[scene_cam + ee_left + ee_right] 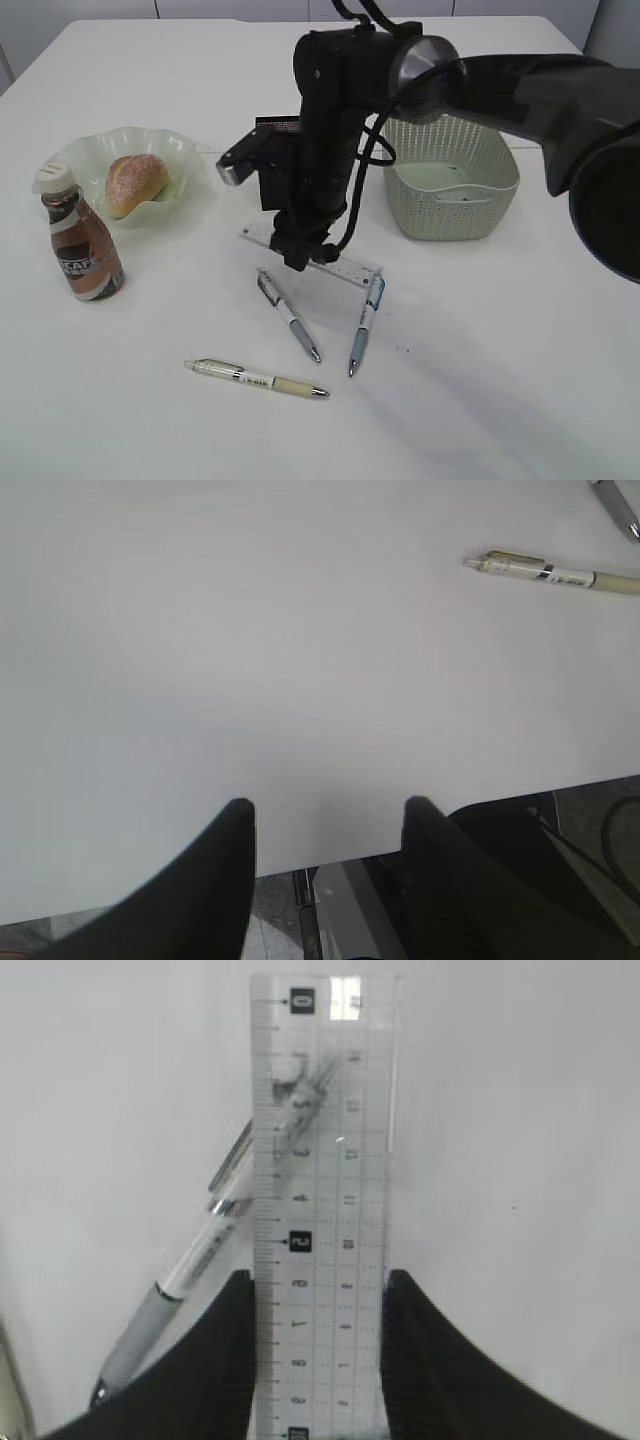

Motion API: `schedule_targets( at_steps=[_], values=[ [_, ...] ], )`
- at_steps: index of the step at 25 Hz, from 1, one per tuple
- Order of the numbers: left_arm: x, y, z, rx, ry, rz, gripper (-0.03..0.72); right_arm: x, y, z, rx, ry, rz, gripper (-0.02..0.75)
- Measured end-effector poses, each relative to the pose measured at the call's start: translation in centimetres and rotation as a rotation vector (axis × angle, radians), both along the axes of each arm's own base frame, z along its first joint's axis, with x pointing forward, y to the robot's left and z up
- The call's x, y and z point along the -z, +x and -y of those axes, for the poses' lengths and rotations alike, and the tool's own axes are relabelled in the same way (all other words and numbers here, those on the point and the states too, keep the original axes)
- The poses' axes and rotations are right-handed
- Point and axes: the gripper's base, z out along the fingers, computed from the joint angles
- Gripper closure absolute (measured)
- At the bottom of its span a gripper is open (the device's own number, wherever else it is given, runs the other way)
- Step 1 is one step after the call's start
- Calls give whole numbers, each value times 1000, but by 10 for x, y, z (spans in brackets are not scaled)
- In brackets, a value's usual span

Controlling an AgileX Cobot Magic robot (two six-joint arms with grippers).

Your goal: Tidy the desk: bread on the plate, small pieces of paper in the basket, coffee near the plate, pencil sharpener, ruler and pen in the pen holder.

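I had exterior slanting down across desk [480, 380] | right wrist close above ruler [322, 1210] | left wrist at near edge.

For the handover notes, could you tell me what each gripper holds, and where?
The right gripper clamps the ruler across its long edges near its middle; the left gripper holds nothing.

Our right arm [520, 90] reaches in from the right, past the middle, its wrist bent so the right gripper [300, 255] points straight down at the desk [480, 330]. Its two black fingers [215, 1360] stand on either side of the ruler [322, 1200], pressed against its long edges. Our left gripper [325, 815] hangs high over the desk's near edge, tilted forward, with its fingers [225, 860] apart and nothing between them.
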Motion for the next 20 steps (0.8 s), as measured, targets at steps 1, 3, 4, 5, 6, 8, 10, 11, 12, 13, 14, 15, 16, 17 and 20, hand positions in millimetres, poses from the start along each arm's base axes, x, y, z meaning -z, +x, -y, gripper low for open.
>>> schedule_targets(
  at_steps=[1, 3, 4, 5, 6, 8, 10, 11, 12, 13, 14, 15, 16, 17, 20],
  values=[
    [0, 0, 0, 0, 0, 0, 335, -5, 2, -1, 42, 14, 8, 485],
    [0, 0, 0, 0, 0, 0, 335, -15, 5, -2, 144, 34, 23, 485],
    [0, 0, 0, 0, 0, 0, 335, -18, 7, -1, 185, 30, 34, 485],
    [0, 0, 0, 0, 0, 0, 335, -21, 9, 0, 229, 28, 44, 485],
    [0, 0, 0, 0, 0, 0, 335, -25, 11, 1, 294, 25, 56, 485],
    [0, 0, 0, 0, 0, 0, 335, -28, 14, 4, 389, 9, 78, 485],
    [0, 0, 0, 0, 0, 0, 335, -29, 15, 6, 462, 8, 79, 485],
    [0, 0, 0, 0, 0, 0, 335, -30, 15, 6, 483, 12, 78, 485],
    [0, 0, 0, 0, 0, 0, 335, -32, 14, 6, 501, 15, 79, 485],
    [0, 0, 0, 0, 0, 0, 335, -36, 14, 7, 518, 21, 82, 485],
    [0, 0, 0, 0, 0, 0, 335, -40, 13, 7, 534, 28, 83, 485],
    [0, 0, 0, 0, -4, 0, 335, -47, 12, 8, 549, 41, 90, 486],
    [0, 0, 1, 0, -6, -1, 335, -53, 11, 9, 565, 52, 95, 486],
    [0, 0, 1, 0, -8, -1, 335, -62, 9, 10, 582, 68, 103, 486],
    [0, 0, 1, 1, -16, -2, 335, -89, 2, 13, 610, 114, 131, 486]
  ],
)
